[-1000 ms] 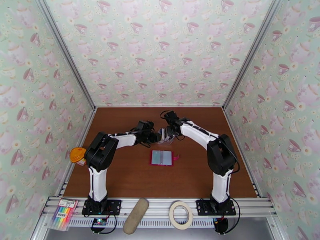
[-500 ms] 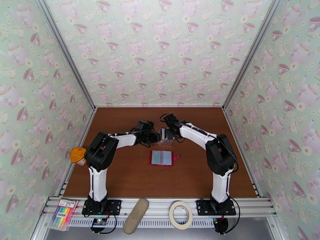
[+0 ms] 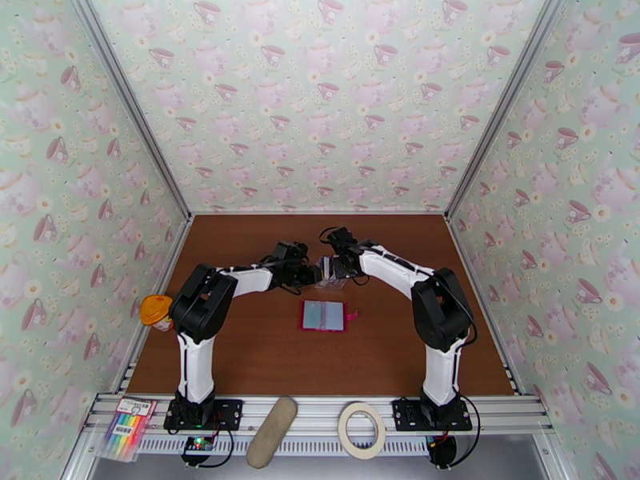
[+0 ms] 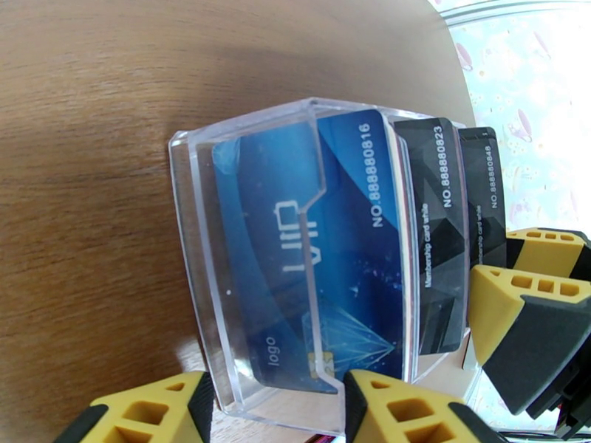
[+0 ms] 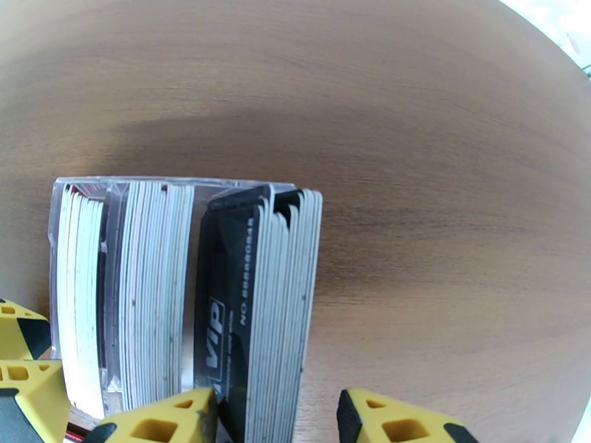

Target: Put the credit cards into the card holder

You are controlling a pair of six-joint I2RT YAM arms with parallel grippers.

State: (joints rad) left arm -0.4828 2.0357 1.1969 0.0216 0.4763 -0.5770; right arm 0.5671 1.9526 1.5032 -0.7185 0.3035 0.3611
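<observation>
Red card holder [image 3: 323,315] — open, mid-table, seemingly teal faces inside. Beyond it, clear box [image 4: 188,238] — credit cards [image 4: 354,238] packed inside, blue, black, white. The left gripper [image 4: 273,411] clamps its walls; the right gripper [image 5: 277,422] straddles the black cards [image 5: 229,311], hold undeterminable.

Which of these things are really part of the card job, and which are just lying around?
Part of the job: the credit cards; the clear box they stand in; the red card holder, lying open on the table.

Just lying about: orange-lidded cup; marker pack; beige oblong pad; tape roll.
</observation>
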